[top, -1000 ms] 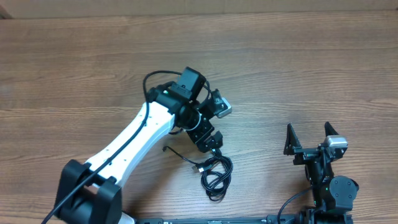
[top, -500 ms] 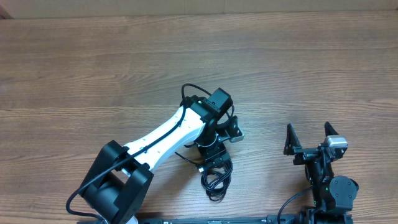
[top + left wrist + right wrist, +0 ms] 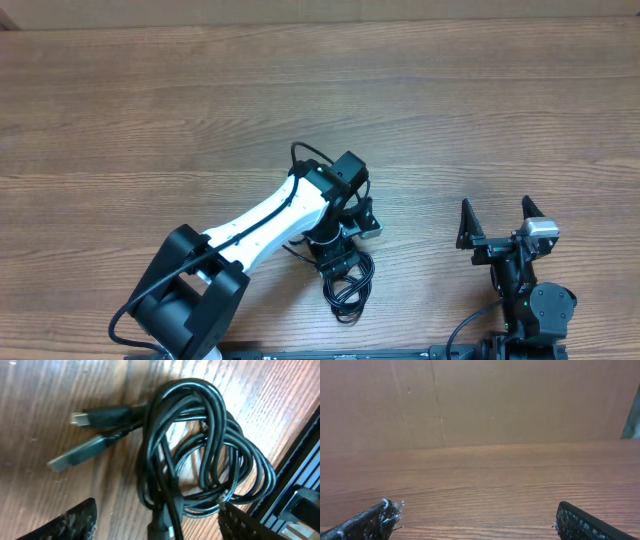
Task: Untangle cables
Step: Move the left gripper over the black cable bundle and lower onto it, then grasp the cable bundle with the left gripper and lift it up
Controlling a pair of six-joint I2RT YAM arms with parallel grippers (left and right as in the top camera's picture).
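The cables point(image 3: 348, 287) lie as one black coiled bundle near the table's front edge. From the left wrist camera the cables point(image 3: 200, 450) show as overlapping loops, with two silver-tipped plugs point(image 3: 82, 417) pointing left. My left gripper point(image 3: 340, 262) is lowered onto the bundle's far side. Its jaws stand open in the left wrist view point(image 3: 157, 515), one finger on each side of a few strands and the bundle's near end. My right gripper point(image 3: 496, 222) rests at the front right, open and empty, well away from the cables. In its own view the right gripper point(image 3: 477, 520) frames bare wood.
A black rail point(image 3: 350, 353) runs along the table's front edge just in front of the bundle. It shows as a dark frame point(image 3: 295, 490) at the right of the left wrist view. A brown cardboard wall point(image 3: 480, 400) closes the far side.
My left arm swung right and toward the front edge, coming down over the cable bundle, and its jaws narrowed somewhat. The right arm and the cables stayed put.
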